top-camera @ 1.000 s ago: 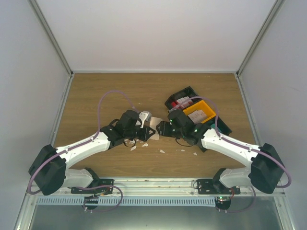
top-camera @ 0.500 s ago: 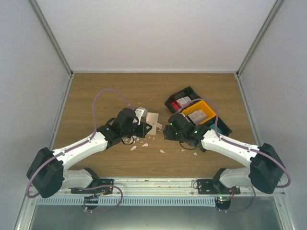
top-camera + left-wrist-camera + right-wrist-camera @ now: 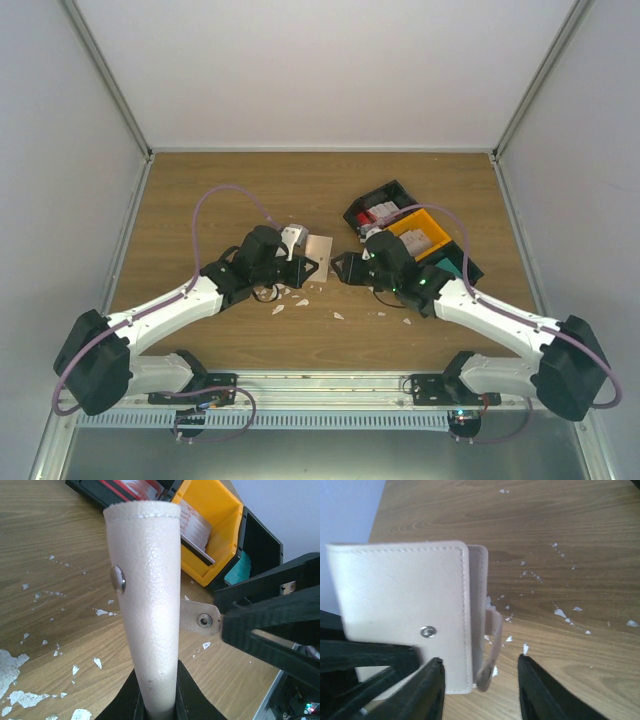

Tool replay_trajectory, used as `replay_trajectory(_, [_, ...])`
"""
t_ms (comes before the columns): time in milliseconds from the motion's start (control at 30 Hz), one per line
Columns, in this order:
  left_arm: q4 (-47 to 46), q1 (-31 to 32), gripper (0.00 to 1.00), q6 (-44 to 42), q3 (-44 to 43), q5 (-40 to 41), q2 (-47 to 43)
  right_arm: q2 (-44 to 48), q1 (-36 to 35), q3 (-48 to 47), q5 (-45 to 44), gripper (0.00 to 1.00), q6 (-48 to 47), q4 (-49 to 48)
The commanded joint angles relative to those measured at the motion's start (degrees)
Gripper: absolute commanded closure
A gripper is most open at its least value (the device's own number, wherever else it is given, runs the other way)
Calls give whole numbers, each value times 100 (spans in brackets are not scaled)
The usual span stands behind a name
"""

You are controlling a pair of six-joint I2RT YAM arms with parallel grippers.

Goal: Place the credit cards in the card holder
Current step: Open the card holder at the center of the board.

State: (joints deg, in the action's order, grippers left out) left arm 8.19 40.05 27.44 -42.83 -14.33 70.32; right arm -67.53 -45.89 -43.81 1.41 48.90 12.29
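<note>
L gripper (image 3: 155,706) is clamped tight on one end of the wallet (image 3: 147,605), holding it out in front w/ the stitched edge pointing away from the wrist cam. Wallet's folded shut, beige, pebbly, and sits roughly mid-table (image 3: 200,200), between the two arms. A metal stud (image 3: 118,578) shows on its left face in the L wrist view. The tab (image 3: 199,620), w/ its own snap, sticks out to the right, undone. White scraps (image 3: 15,662) are scattered on the wood around it.

R gripper (image 3: 481,687) is right up at the wallet from the other side. Jaws are apart, fairly wide, w/ the tab hanging in the gap btwn them, not pinched afaict, so it's got nothing in hand. In the L wrist view its fingertips come just up to the tab's end; can't tell if they touch.

Cards are all over on the right, in bins just behind the R arm. There's a red card (image 3: 117,486) plus a white one in the black bin (image 3: 395,188). White/grey cards (image 3: 194,527) are stacked in the yellow bin (image 3: 437,222). A teal card (image 3: 241,569) is in a second black bin (image 3: 470,268) next to it.
</note>
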Motion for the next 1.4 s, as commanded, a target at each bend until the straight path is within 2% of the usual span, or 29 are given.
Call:
replay_trajectory(0, [-341,-41,100,2,-40,-176,-154,-257,49,116,-35,64,85,-177])
replay_trajectory(133, [-340,-41,100,103,-16,-305,-117,-337,83,159,-33,76,-1,-347])
replay_trajectory(267, [-360,-41,100,235,34,-418,-87,-404,145,137,62,81,-103,-431])
replay_trajectory(400, [-387,-41,100,329,78,-423,-86,-399,205,187,256,98,-193,-457])
replay_trajectory(433, [-363,-41,97,362,89,-404,-61,-375,207,189,276,99,-216,-414])
replay_trajectory(467, [-315,-41,92,397,88,-376,-13,-342,220,183,302,99,-241,-348])
replay_trajectory(567, [-97,-41,52,556,122,-136,111,-236,245,87,420,100,-311,27])
replay_trajectory(600, [-19,-41,44,633,161,20,139,-220,259,29,474,99,-339,213])
replay_trajectory(667, [122,-62,33,768,244,326,164,-223,274,-103,601,100,-394,549])
replay_trajectory(767, [309,-129,25,929,351,706,117,-327,274,-255,791,100,-538,779])
replay_trajectory(933, [394,-329,21,1148,535,997,-105,-824,274,-694,1177,100,-884,757])
replay_trajectory(1067, [367,-480,21,1161,634,869,-271,-1189,273,-862,1847,100,-894,444])
replay_trajectory(1233, [160,-558,30,1057,782,509,-419,-1459,275,-918,2313,100,-538,153])
replay_trajectory(1367, [250,-585,39,1191,957,759,-534,-1576,251,-918,2538,100,-64,-93])
